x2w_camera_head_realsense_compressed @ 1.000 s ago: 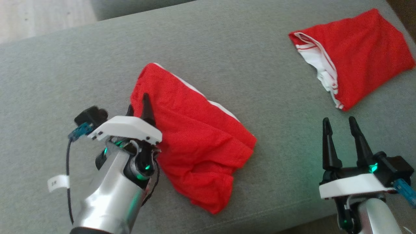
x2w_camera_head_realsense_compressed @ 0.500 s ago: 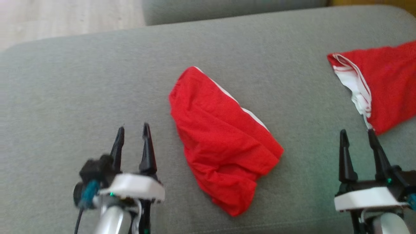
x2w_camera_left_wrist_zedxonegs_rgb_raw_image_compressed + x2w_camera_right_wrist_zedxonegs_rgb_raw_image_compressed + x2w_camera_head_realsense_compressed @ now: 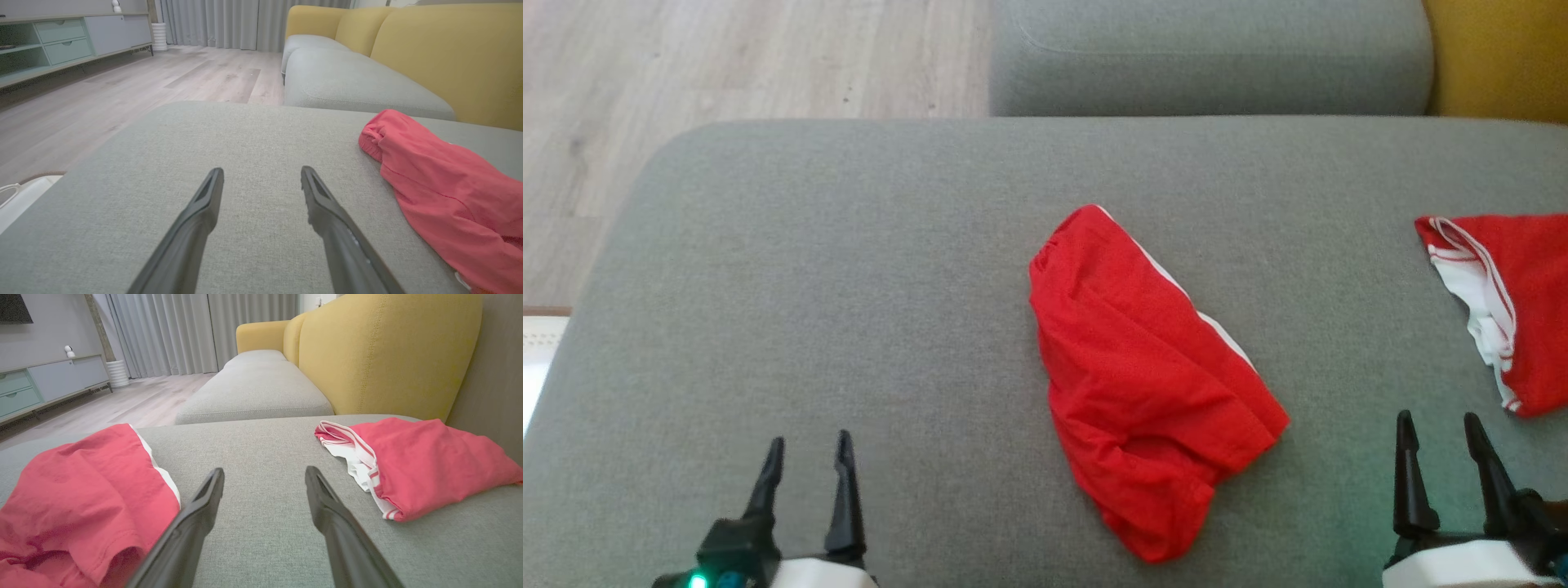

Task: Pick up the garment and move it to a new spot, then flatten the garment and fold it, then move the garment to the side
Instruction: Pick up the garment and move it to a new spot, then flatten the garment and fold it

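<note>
Soft, even daylight leaves faint shadows on the grey cushion (image 3: 849,286), a green glow tinting it beside the right gripper (image 3: 1436,418), while the wide-angle wrist views bend at their edges and blur near fingers (image 3: 200,220).

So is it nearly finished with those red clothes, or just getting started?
Looks just getting started. The red garment in the middle of the grey cushion lies bunched up and rumpled. Nothing is in hand: the left gripper and right gripper are both open and empty. Probably left: flattening and folding it, then moving it aside, perhaps toward the other garment on the right.
</note>
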Tool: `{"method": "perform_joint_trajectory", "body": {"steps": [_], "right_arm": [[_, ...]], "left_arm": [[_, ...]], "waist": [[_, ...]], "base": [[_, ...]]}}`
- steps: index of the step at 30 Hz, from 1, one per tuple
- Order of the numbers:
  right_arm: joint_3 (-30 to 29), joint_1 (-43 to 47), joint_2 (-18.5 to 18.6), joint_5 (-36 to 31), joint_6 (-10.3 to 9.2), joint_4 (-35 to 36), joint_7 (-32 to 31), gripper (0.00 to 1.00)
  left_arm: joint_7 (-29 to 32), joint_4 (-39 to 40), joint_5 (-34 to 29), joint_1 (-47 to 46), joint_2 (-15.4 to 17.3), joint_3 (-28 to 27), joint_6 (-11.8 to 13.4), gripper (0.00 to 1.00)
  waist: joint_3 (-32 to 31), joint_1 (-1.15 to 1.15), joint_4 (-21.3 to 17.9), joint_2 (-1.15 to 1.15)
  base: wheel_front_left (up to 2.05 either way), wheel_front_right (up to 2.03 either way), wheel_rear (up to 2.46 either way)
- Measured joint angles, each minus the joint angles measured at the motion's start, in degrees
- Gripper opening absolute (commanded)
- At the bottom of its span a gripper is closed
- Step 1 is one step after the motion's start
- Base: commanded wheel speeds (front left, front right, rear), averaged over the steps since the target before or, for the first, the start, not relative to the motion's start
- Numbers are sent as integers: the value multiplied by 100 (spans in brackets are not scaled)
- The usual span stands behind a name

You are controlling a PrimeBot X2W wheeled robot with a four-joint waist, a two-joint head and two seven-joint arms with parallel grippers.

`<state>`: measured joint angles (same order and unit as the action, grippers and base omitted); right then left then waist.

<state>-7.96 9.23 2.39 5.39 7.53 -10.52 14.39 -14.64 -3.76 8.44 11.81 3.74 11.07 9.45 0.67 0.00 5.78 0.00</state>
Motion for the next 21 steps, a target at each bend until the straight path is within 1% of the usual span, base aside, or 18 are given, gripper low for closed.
{"method": "perform_joint_trajectory", "body": {"steps": [4,9,11,14,16,18,21], "right_arm": [[10,1,-1,18,0,-79,-1,100],[44,0,-1,25,0,-131,-1,100],[46,0,-1,25,0,-141,-1,100],[143,-2,-1,197,0,-158,-1,100],[314,-42,-1,411,0,-151,-1,100],[564,-141,-1,866,0,-145,-189,100],[944,-493,1,1696,0,-305,-1120,100]], "left_arm": [[0,-19,-51,1,-9,-166,-147,100],[0,-53,-81,1,-25,-246,-240,100],[0,-67,-81,1,-40,-246,-242,100],[0,-71,-81,1,-42,-250,-245,100],[0,-70,-81,1,-43,-255,-244,100],[0,-66,-81,1,-44,-255,-244,100],[0,-56,-81,-24,-49,-246,-245,100]], "waist": [[-72,0,76,0],[-81,0,42,0],[-76,0,19,0],[-65,0,-3,0],[-53,0,-23,0],[-22,0,-40,0],[38,0,-50,0]], "base": [[0,0,0],[0,0,0],[0,0,0],[0,0,0],[0,0,0],[0,0,0],[0,0,0]]}}
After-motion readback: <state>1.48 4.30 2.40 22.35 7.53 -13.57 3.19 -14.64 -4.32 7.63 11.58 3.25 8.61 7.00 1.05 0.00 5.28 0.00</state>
